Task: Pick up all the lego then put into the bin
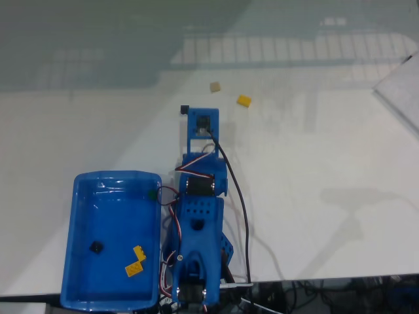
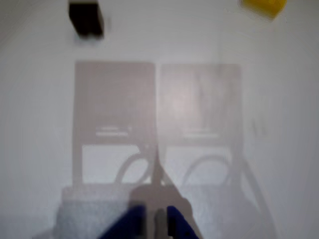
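Blue fingers (image 2: 157, 221) are poking into the bottom edge of the wrist view, blurred, standing nearly together with just a thin slit between them and nothing held. Below them the white table (image 2: 279, 149) is carrying the arm's grey shadow. At the top left of the wrist view a black lego brick (image 2: 85, 18) is lying on the table, and at the top right a yellow lego brick (image 2: 264, 7) is partly cut off by the frame edge.

Seen from the fixed view above, the blue robot arm (image 1: 198, 222) is reaching up the picture from the table's lower edge, with a black cable running along it. The black brick (image 1: 184, 108) is sitting just beside the top left corner of the arm's head. Farther up and to the right, a tan lego brick (image 1: 215, 86) and the yellow brick (image 1: 243, 101) are lying near each other, apart from the arm.

Left of the arm's base, the blue bin (image 1: 73, 235) is resting on the table. Inside it a small black piece (image 1: 97, 247) and a yellow lego piece (image 1: 136, 262) are lying on the floor of the bin.
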